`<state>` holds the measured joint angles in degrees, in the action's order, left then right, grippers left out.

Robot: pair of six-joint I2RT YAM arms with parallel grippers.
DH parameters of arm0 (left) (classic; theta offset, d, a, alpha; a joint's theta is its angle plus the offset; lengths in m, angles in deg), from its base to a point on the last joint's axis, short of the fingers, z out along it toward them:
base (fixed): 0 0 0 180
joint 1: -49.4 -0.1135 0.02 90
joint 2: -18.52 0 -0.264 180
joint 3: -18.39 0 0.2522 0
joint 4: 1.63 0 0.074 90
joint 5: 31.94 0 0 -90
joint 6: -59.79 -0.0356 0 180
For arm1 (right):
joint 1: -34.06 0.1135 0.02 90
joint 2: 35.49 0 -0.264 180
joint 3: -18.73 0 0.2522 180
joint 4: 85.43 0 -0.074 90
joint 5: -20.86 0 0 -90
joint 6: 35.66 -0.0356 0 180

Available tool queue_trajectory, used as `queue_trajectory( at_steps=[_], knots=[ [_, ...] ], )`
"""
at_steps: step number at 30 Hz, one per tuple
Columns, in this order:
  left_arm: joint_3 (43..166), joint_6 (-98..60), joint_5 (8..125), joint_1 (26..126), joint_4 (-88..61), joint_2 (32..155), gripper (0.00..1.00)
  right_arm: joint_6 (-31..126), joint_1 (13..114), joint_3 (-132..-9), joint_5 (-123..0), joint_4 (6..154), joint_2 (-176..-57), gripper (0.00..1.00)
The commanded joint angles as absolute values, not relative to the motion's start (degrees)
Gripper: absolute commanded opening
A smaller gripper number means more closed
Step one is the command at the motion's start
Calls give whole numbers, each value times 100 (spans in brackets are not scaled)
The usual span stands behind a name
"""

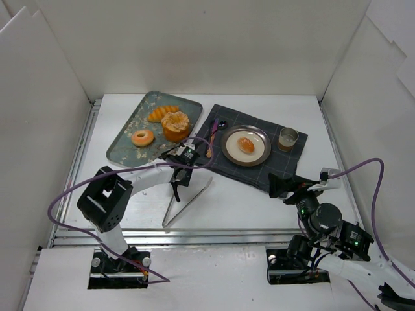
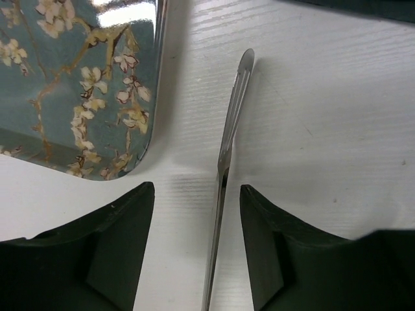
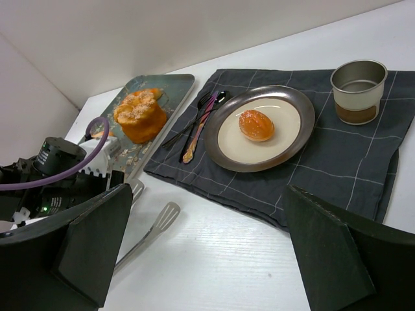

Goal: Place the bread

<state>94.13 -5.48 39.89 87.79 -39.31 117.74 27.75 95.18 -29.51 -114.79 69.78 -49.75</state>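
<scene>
The bread (image 1: 246, 144), a small oval golden bun, lies on the round plate (image 1: 227, 153) on the dark cloth. It also shows in the right wrist view (image 3: 256, 125) on the plate (image 3: 220, 139). My left gripper (image 1: 176, 189) is open and low over the table beside the tray corner. One arm of the metal tongs (image 2: 228, 146) runs between its fingers (image 2: 123, 227); I cannot tell whether it touches them. My right gripper (image 1: 277, 185) is open and empty at the near edge of the cloth, its gap (image 3: 209, 189) facing the plate.
A floral tray (image 1: 122, 141) holds a ring donut (image 1: 142, 137), a large ridged bun (image 1: 175, 124) and a long pastry (image 1: 162, 113). The tongs (image 1: 189, 199) lie on the table. Cutlery (image 1: 214, 135) and a metal cup (image 1: 288, 138) sit on the cloth (image 1: 285, 165). White walls enclose the table.
</scene>
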Motion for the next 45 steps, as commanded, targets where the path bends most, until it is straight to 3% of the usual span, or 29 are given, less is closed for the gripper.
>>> queue_trajectory(
  at_steps=[1, 8, 12, 13, 15, 21, 27, 33, 45],
  knots=[
    [9780, -420, 3689, 8781, -4079, 11397, 52, 2736, 9532, -2993, -11564, 7263, -5034, 98],
    [10711, -744, 3495, 9096, -4772, 10852, 65, 2771, 9532, -3019, -11537, 7254, -5166, 98],
    [11169, -1270, 4065, 9587, -4871, 10335, 74, 2771, 9523, -3054, -11493, 7254, -5297, 98],
    [11143, -1324, 4319, 9676, -4801, 10002, 86, 2771, 9523, -3063, -11476, 7263, -5324, 98],
    [11055, -1351, 4452, 9895, -4572, 9614, 100, 2780, 9532, -3107, -11528, 7263, -5438, 98],
    [10098, -1562, 4453, 10213, -3676, 7919, 100, 2824, 9541, -3203, -11291, 7263, -5702, 98],
    [8947, -1694, 4066, 10345, -3157, 7118, 100, 2841, 9532, -3265, -11089, 7298, -5930, 98],
    [8129, -1702, 4048, 10345, -2814, 6520, 100, 2903, 9532, -3379, -10948, 7360, -6387, 98],
    [7873, -1817, 4022, 10345, -2866, 6167, 100, 3035, 9523, -3432, -10588, 7579, -6844, 98]
  ],
)
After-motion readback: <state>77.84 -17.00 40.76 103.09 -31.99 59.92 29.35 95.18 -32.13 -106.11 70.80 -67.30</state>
